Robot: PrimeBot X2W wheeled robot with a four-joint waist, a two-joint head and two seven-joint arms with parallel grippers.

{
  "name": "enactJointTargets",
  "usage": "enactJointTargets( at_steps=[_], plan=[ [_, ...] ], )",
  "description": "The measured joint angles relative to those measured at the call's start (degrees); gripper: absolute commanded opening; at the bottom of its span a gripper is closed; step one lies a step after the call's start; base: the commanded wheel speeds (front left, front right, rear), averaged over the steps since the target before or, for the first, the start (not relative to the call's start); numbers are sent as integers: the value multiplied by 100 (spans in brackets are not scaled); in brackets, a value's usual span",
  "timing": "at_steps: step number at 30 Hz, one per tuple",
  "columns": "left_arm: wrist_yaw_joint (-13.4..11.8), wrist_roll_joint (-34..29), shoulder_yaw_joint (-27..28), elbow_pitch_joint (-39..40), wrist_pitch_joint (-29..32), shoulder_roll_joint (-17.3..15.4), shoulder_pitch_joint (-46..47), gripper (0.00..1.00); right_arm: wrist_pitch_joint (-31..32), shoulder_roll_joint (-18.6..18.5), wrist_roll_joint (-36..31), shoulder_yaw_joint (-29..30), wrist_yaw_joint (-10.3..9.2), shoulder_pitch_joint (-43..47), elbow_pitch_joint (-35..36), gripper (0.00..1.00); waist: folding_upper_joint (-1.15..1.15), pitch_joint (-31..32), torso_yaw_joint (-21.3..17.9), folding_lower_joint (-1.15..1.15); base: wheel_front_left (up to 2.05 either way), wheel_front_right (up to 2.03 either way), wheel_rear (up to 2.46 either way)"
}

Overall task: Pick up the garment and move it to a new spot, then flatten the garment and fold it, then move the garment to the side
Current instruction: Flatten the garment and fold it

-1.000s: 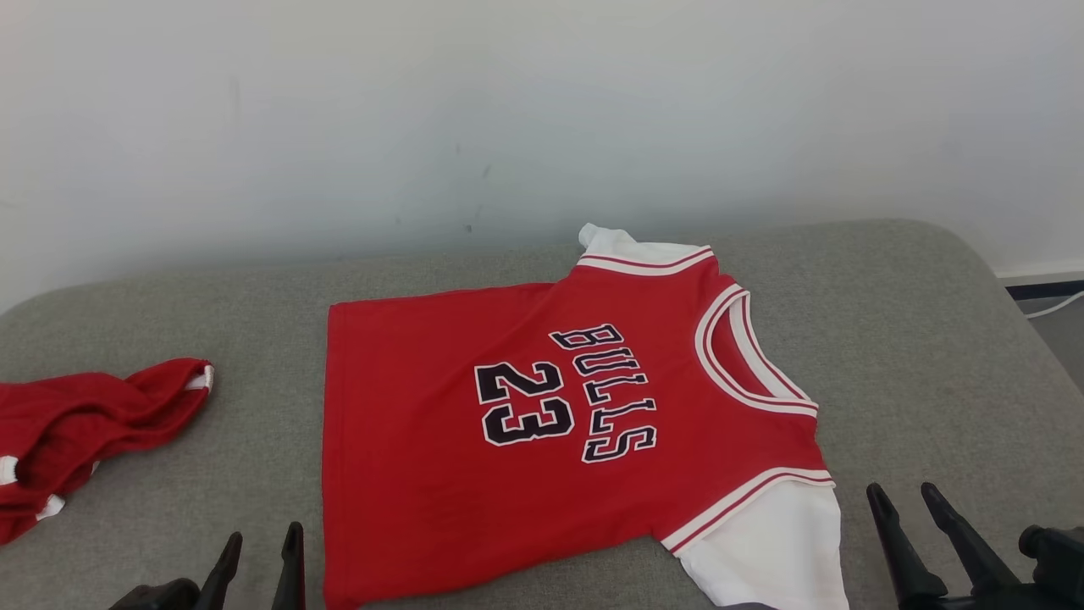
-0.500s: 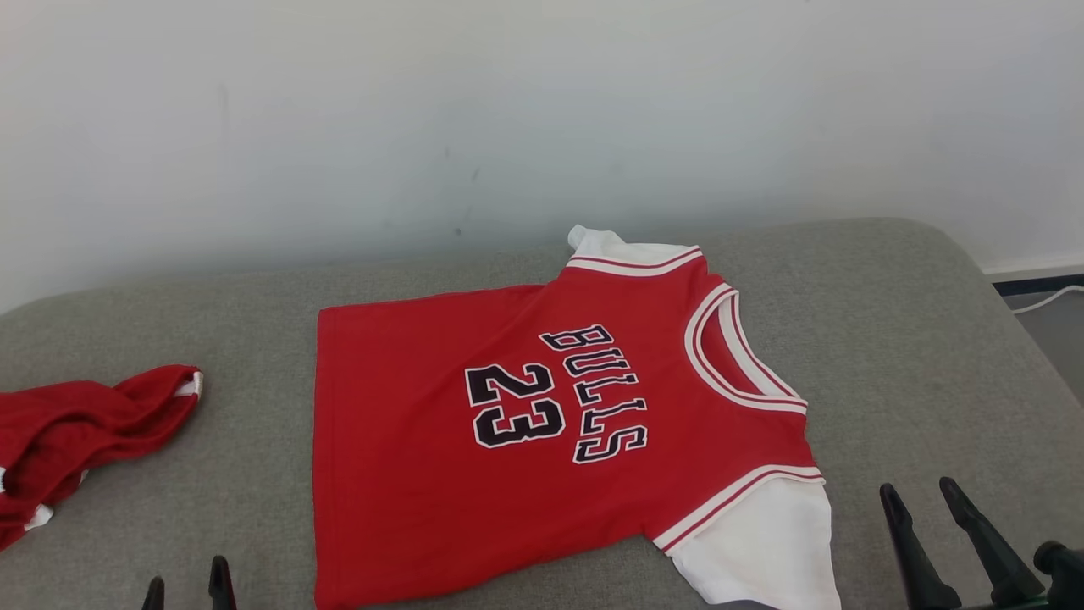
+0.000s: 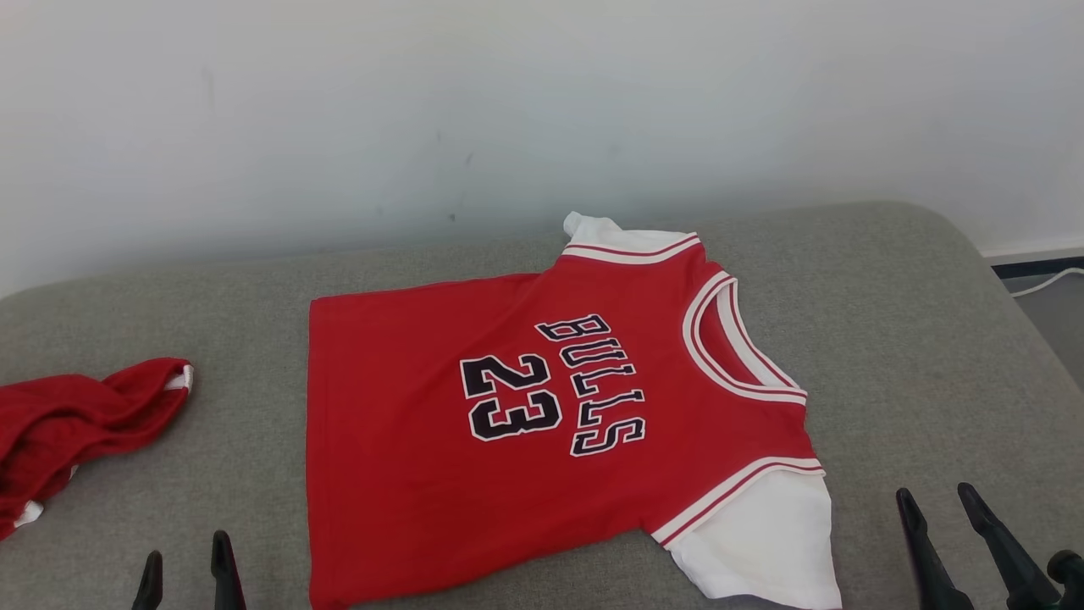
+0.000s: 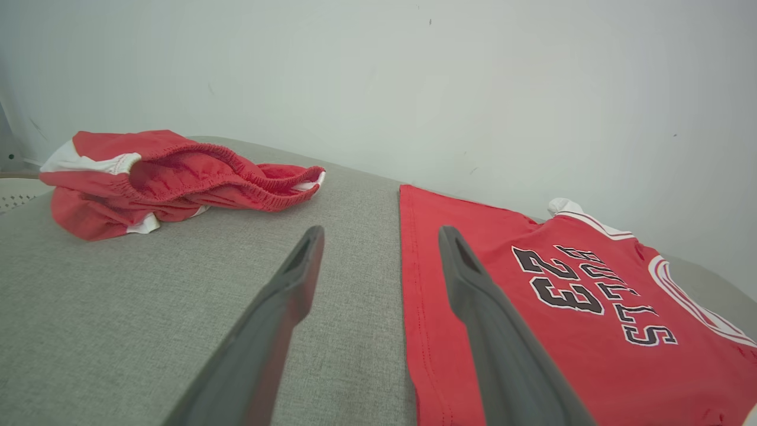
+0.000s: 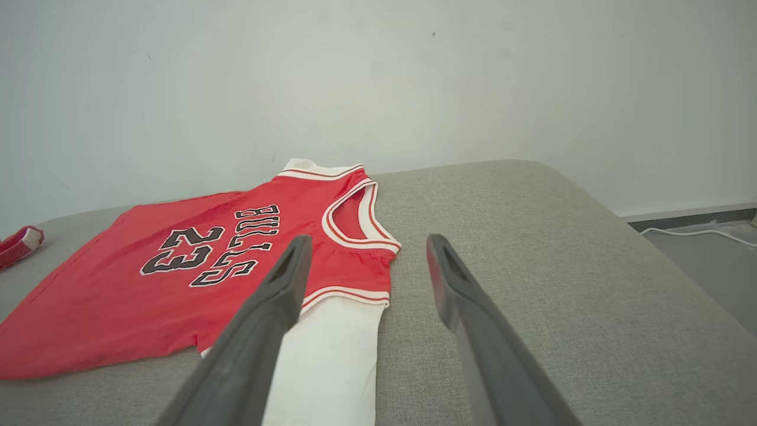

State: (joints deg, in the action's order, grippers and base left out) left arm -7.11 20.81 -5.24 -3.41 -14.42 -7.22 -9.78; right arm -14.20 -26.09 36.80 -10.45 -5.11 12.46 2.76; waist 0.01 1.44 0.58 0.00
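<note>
The garment [image 3: 406,474] is a red "BULLS 23" jersey with white sleeves. It lies spread flat on the grey cushion [image 3: 915,339], collar to the right. My left gripper [image 3: 186,546] stands open at the lower left, just left of the jersey's hem, holding nothing. In the left wrist view its open fingers [image 4: 381,232] point level over the cushion, with the hem edge of the jersey [image 4: 579,367] beyond them. My right gripper [image 3: 935,491] stands open at the lower right, beside the near white sleeve. In the right wrist view, the right gripper [image 5: 369,238] hovers over bare cushion to the right of that sleeve.
Crumpled red shorts [image 3: 76,419] lie at the cushion's left end, also in the left wrist view [image 4: 165,177]. A white wall runs behind. The cushion's rounded right edge drops to the floor, where a white cable [image 3: 1046,284] lies.
The head camera has shifted a little, so the whole scene slid left and up. Both grippers have risen a little, the left more. The jersey lies as before.
</note>
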Motion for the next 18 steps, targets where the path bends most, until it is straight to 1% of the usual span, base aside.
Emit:
enactJointTargets(
  at_steps=[4,11,12,13,15,18],
  plan=[
    [-1,-171,40,86,0,23,-42,100,-1,67,-65,14,-1,3,34,100,0,-31,17,0,0,0,0],
    [-1,-344,-68,109,29,30,-59,100,-1,99,-112,32,-19,9,40,100,0,-87,66,0,0,0,0],
    [0,-510,-68,132,27,31,-62,100,-1,100,-121,51,-19,9,34,100,0,-95,75,0,0,0,0],
    [-1,-545,-69,151,29,27,-62,100,-1,102,-135,63,-19,9,33,100,0,-98,79,0,0,0,0],
    [0,-851,-182,154,112,-64,-58,100,-2,113,-156,81,-19,17,30,100,0,-101,93,0,0,0,0],
    [0,-1124,-325,144,301,-202,-61,100,-2,152,-149,48,18,-4,-13,100,0,-101,117,0,0,0,0]
  ],
)
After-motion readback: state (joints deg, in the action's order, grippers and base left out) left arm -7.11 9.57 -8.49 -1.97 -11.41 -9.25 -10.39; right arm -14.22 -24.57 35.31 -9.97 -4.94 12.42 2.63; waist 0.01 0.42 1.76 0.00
